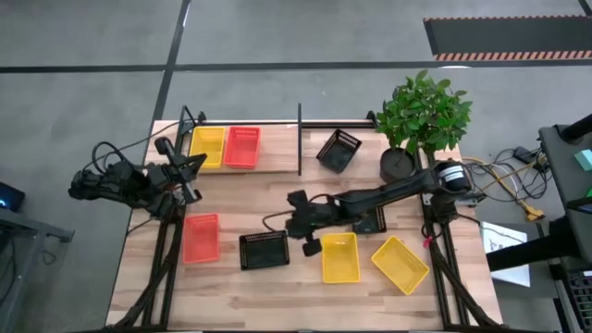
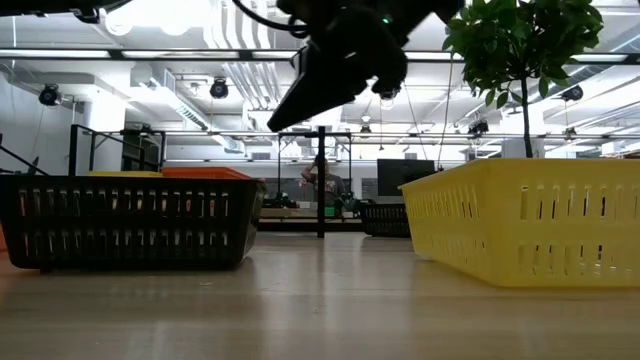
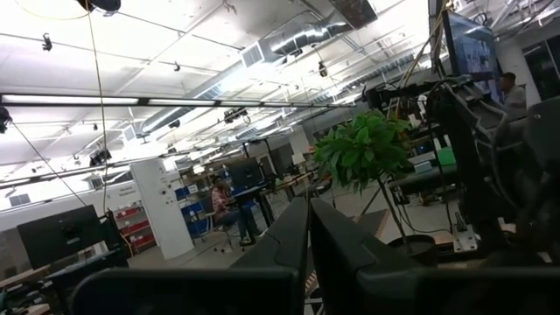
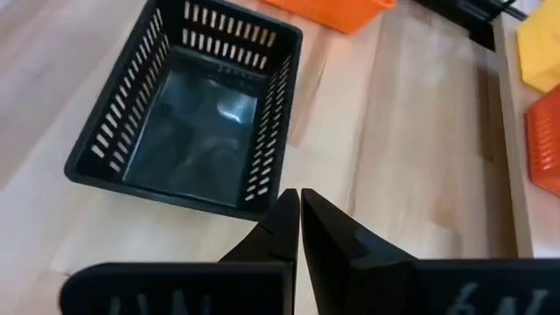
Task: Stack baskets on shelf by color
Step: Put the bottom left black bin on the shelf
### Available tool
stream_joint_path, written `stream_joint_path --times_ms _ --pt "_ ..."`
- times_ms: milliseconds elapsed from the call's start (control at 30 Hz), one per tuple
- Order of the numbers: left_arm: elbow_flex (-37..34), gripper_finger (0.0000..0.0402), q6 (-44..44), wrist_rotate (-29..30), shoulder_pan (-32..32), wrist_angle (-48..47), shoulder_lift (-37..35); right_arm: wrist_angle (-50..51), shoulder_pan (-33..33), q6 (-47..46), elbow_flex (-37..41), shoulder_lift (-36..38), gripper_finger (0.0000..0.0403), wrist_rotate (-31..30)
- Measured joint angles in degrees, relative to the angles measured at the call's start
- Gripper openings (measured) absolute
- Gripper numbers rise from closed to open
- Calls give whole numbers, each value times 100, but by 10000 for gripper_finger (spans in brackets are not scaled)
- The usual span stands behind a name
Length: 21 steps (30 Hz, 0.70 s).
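The shelf [image 1: 277, 159] lies along the table's far edge with a yellow basket [image 1: 207, 146] and a red basket [image 1: 242, 146] side by side at its left, and a black basket [image 1: 339, 150] tilted right of the divider post [image 1: 300, 139]. On the table rest a red basket [image 1: 201, 237], a black basket [image 1: 265, 250] [image 4: 188, 114] and two yellow baskets [image 1: 339, 257] [image 1: 400, 264]. Another black basket [image 1: 372, 222] sits under the right arm. My right gripper [image 1: 298, 224] [image 4: 298, 206] hovers shut above the table beside the near black basket. My left gripper [image 1: 192, 168] [image 3: 308, 223] is shut at the shelf's left end.
A potted plant [image 1: 421, 120] stands at the table's far right corner beside the shelf's end. Bare wood [image 1: 250, 199] lies between the shelf and the loose baskets. In the low view the black basket [image 2: 130, 220] and a yellow basket [image 2: 530, 230] flank an open lane.
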<state>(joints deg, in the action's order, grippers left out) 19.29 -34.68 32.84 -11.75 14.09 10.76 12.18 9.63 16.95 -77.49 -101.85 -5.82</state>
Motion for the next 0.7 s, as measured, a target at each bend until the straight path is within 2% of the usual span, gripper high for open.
stream_joint_path --times_ms 200,400,500,700 --pt "0 0 0 0 -1 0 0 -11 -14 -265 340 221 27 -25" --pt "-9 0 131 0 0 0 0 403 2 14 319 220 80 2" --pt "-9 0 133 0 -2 0 -2 430 8 739 318 220 114 8" --pt "-9 0 136 0 0 2 -1 331 60 3006 314 116 171 197"
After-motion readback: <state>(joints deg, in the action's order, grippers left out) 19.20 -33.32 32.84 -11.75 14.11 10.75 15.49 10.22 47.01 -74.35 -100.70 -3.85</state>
